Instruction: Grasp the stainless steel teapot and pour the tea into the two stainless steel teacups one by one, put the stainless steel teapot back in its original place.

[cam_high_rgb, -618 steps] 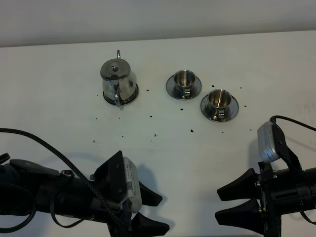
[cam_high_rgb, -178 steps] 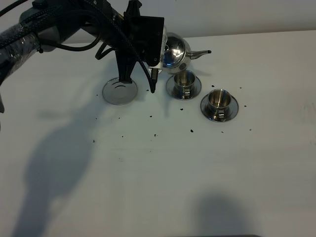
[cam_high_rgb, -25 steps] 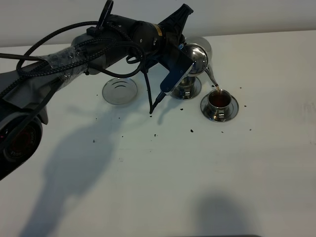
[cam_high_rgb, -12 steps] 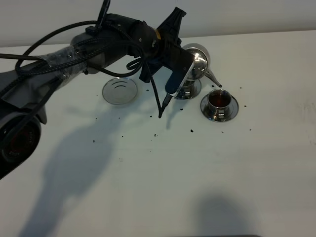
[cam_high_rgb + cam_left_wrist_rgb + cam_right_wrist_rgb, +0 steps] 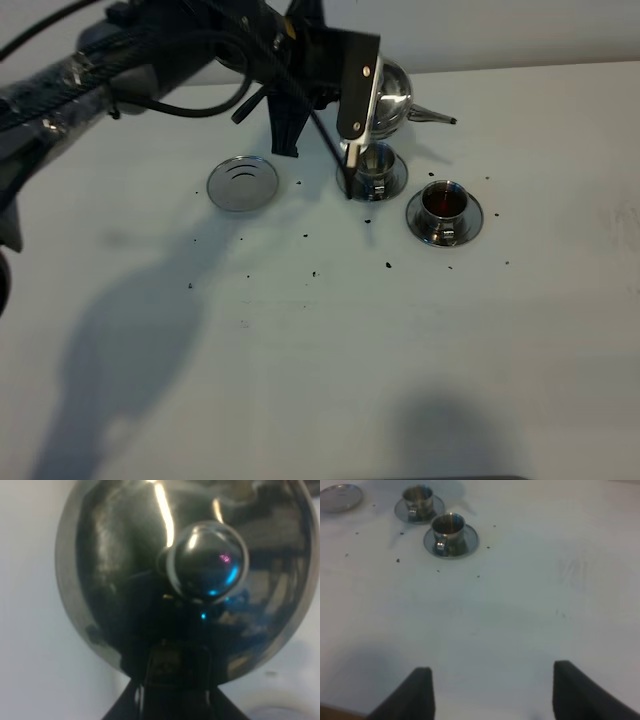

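**The left gripper (image 5: pixel 175 690) held the pot (image 5: pixel 392 92) up in the air.**

From high up, the pot showed at 12 o'clock from the far cup (image 5: pixel 377 160), and its spout (image 5: pixel 436 118) pointed to 3 o'clock. The coaster (image 5: pixel 242 183) lay flat at 9 o'clock from that cup. The other cup (image 5: pixel 444 203) sat at 4 o'clock from it, a little apart, with red-brown tea (image 5: pixel 443 199) inside. The left wrist view showed only the shiny pot up close, with its round lid knob (image 5: pixel 207 562) and the gripper clamped on the pot. Only the right wrist view showed the right gripper (image 5: pixel 492 697). Its two dark fingers (image 5: pixel 420 695) stood wide apart and held nothing. The table (image 5: pixel 530 605) was white with small dark specks (image 5: pixel 388 265). A pale wall (image 5: pixel 500 30) ran behind it at 12 o'clock.
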Robot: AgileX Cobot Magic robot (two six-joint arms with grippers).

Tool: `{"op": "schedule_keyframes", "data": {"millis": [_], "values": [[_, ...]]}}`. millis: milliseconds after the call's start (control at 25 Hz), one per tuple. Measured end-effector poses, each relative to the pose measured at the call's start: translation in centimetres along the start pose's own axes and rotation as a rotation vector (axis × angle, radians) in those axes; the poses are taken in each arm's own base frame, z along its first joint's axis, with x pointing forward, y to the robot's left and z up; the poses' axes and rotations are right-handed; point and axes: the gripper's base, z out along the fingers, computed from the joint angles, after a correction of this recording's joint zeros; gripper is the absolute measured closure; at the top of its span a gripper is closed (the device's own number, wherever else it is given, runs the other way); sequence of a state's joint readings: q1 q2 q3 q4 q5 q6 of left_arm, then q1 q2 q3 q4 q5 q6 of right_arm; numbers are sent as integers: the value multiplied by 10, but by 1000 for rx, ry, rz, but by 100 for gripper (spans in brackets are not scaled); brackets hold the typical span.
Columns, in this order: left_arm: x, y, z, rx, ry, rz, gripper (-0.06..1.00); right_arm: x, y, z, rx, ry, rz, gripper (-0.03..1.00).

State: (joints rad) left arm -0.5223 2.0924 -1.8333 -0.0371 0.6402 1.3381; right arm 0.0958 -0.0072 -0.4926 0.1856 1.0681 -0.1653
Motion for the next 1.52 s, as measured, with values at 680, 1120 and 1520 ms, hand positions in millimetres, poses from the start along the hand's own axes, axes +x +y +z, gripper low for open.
{"op": "schedule_keyframes", "data": {"millis": [680, 1120, 1520], "values": [[-2, -39, -7, 376, 91, -667, 75, 0, 0, 0, 0, 0, 0, 46], [6, -77, 30, 353, 48, -767, 75, 0, 0, 0, 0, 0, 0, 46], [9, -51, -26, 165, 9, -695, 75, 0, 0, 0, 0, 0, 0, 46]]}}
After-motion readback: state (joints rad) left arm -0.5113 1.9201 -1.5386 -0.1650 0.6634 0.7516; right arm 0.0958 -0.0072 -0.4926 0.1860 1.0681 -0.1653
